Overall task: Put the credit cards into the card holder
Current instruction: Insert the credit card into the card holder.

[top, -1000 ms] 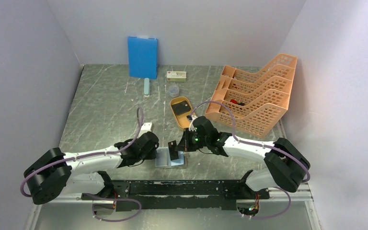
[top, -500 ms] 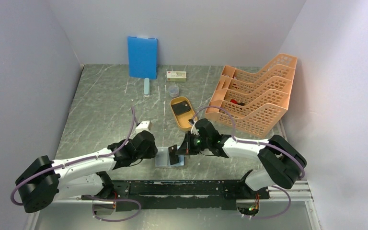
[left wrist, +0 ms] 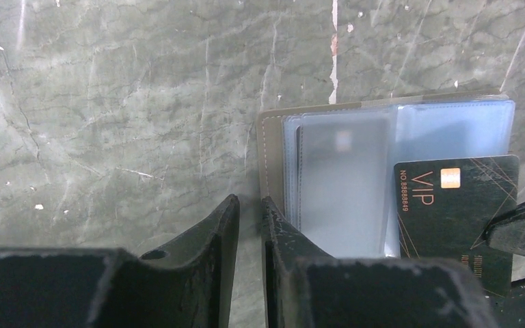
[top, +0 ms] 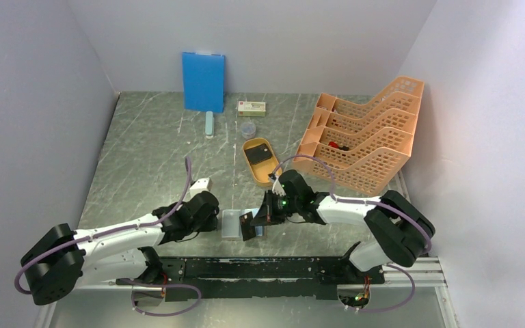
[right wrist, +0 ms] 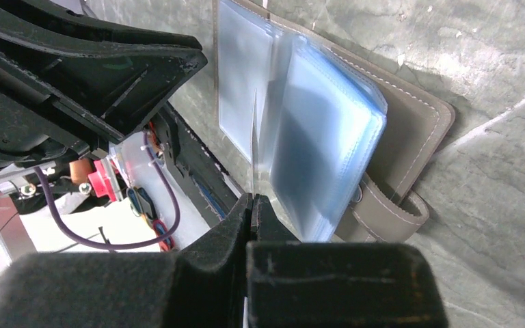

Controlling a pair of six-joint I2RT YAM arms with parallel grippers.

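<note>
Right gripper [right wrist: 251, 203] pinches a credit card [left wrist: 451, 205], edge-on to its camera; left gripper [left wrist: 249, 212], barely parted, empty, sees its VIP face on the card holder [left wrist: 451, 130].

There is one card holder [top: 231, 223], one dark VIP card [left wrist: 451, 205] and one sleeved card [left wrist: 342, 184]; the dark cards [top: 260, 154] in the one oval tray [top: 258, 172] cannot be counted. Also one blue board [top: 203, 81], one small box [top: 251, 107], one clear cup [top: 247, 129], one orange file rack [top: 362, 137].
</note>
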